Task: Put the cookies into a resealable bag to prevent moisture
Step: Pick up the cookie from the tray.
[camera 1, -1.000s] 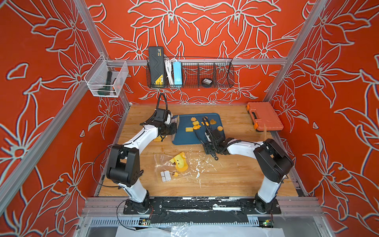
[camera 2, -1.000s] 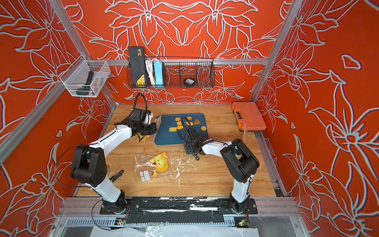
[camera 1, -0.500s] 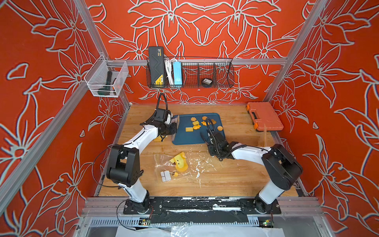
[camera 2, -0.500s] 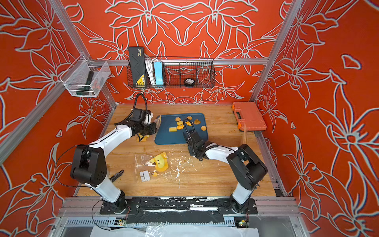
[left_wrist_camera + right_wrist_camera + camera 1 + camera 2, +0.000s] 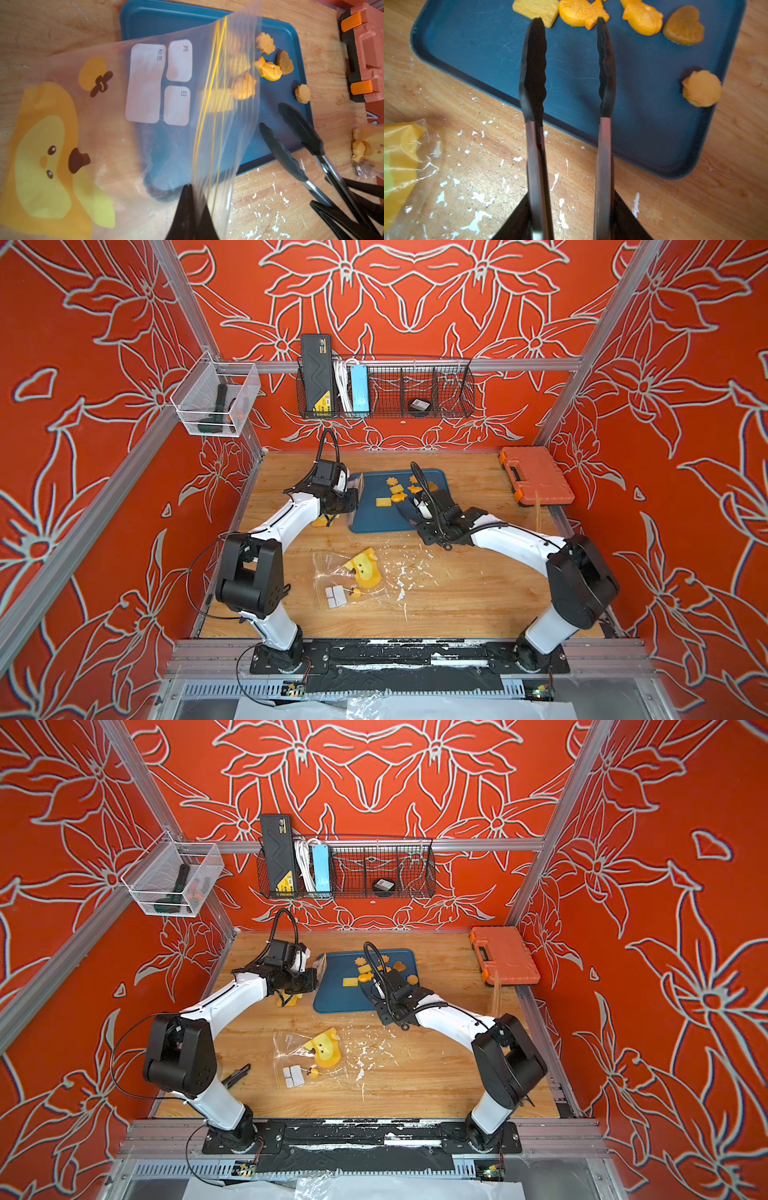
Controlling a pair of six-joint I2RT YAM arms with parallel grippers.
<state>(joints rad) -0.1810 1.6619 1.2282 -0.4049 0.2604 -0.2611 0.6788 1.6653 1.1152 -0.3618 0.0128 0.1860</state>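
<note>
The left gripper (image 5: pixel 192 199), pinched closed on the zip strip of the resealable bag (image 5: pixel 145 104), holds it at the left edge of the blue tray (image 5: pixel 477 52), which lies near the far edge of the bench (image 5: pixel 675 207). The right gripper (image 5: pixel 571 224) grips the tongs (image 5: pixel 533 72); their arms are spread and empty, tips near the cookies (image 5: pixel 583 12) clustered on the tray's far half.

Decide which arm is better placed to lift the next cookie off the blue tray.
Right. The right hand holds the tongs, tips apart over the tray, close to the nearest fish cookie. The left hand is shut on the resealable bag, so it is busy.
</note>
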